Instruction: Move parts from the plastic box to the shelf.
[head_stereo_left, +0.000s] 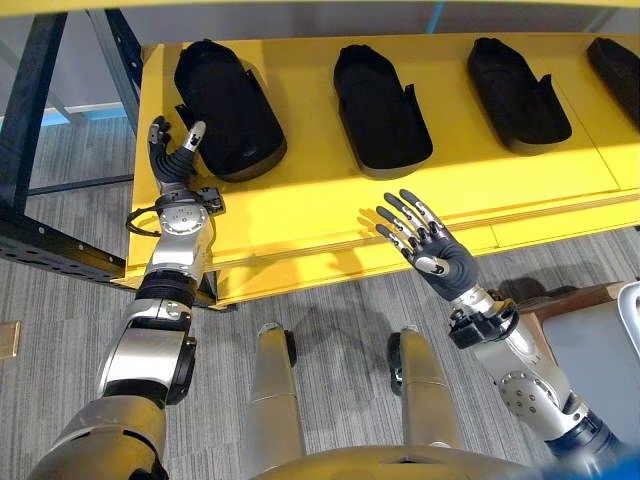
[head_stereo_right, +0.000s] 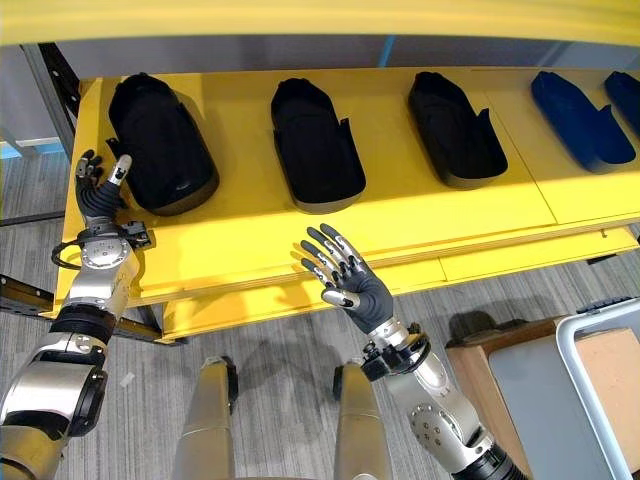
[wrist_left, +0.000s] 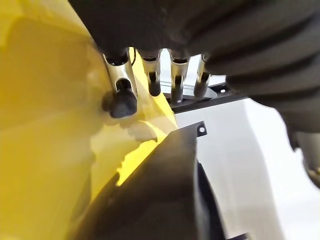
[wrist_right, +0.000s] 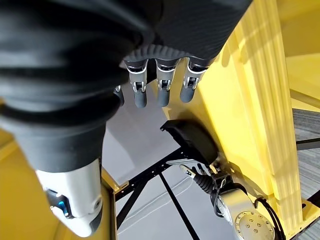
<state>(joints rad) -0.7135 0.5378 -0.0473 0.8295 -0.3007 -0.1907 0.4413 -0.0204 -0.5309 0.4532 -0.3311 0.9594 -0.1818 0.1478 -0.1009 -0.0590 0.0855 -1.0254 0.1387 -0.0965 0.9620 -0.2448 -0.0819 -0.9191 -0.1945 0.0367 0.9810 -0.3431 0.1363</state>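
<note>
I am hovering my left hand (head_stereo_left: 176, 150) beside the leftmost black moulded part (head_stereo_left: 226, 95) on the yellow shelf (head_stereo_left: 300, 200) — fingers loose, empty; my right hand (head_stereo_left: 430, 240) is spread open — likely returning for another part.

No readable text, labels, numbers or signs anywhere.

Parts in a row on shelf (head_stereo_left: 330, 205): far-left part (head_stereo_left: 228, 95), next part (head_stereo_left: 380, 110) to its right, third part (head_stereo_left: 518, 92) further right.
</note>
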